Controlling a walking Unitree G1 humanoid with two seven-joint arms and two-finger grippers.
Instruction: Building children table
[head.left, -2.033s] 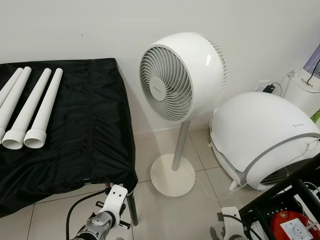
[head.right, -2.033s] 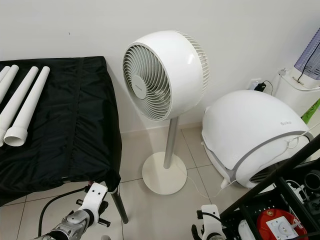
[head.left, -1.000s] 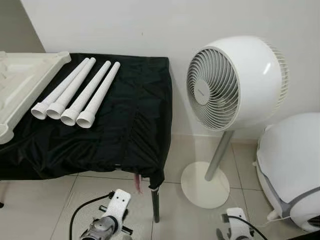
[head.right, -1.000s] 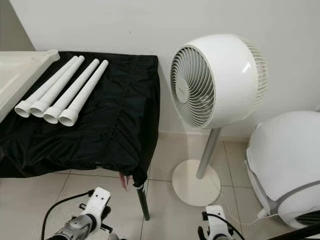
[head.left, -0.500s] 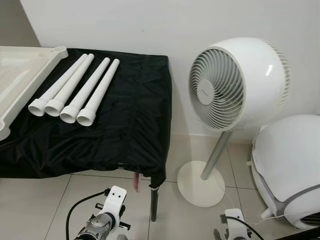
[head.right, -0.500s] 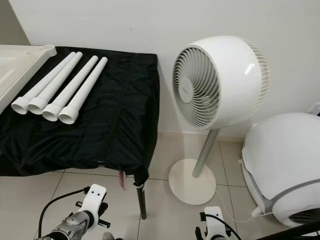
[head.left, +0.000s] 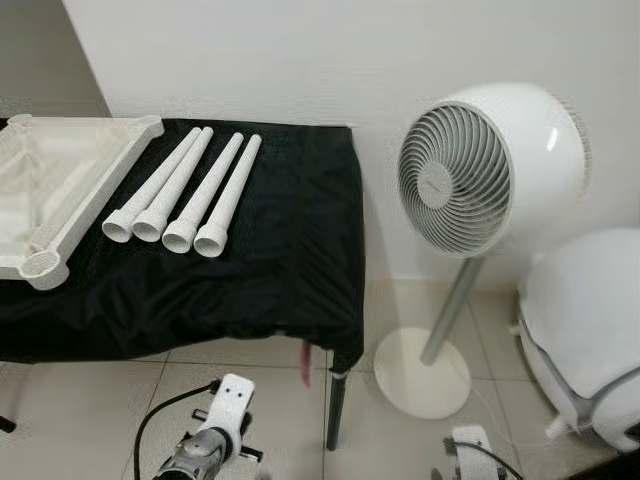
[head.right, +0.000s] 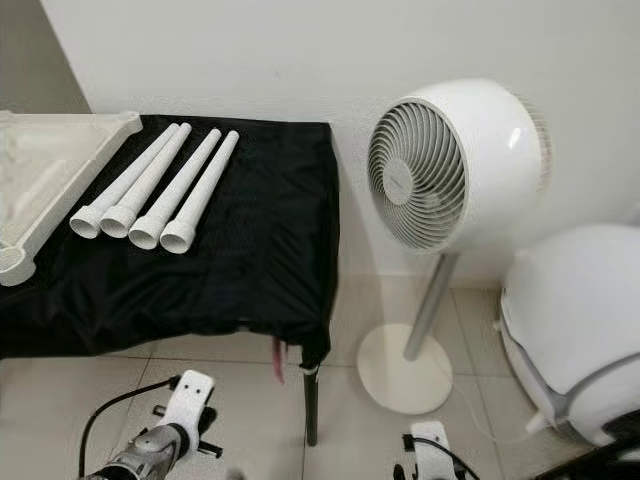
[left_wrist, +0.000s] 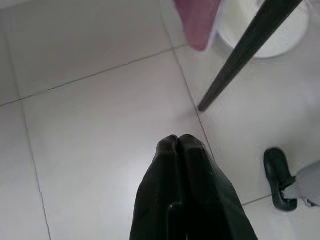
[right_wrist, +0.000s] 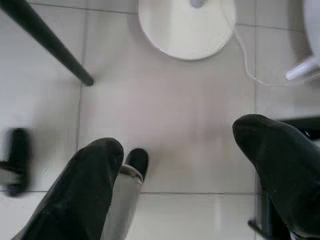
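I see the white tabletop (head.left: 60, 190) lying far left on the black-draped surface (head.left: 290, 270), four white legs (head.left: 185, 195) just beside it. My left gripper (left_wrist: 179, 142) hangs low, fingers together; my right gripper (right_wrist: 180, 150) hangs floorward, fingers apart.

A counter (head.left: 290, 290) draped in black cloth (head.left: 250, 270) is standing against the wall. Four white tube legs (head.left: 185, 192) are lying side by side on it, touching, just beside a white children's tabletop (head.left: 60, 180) resting upside down.
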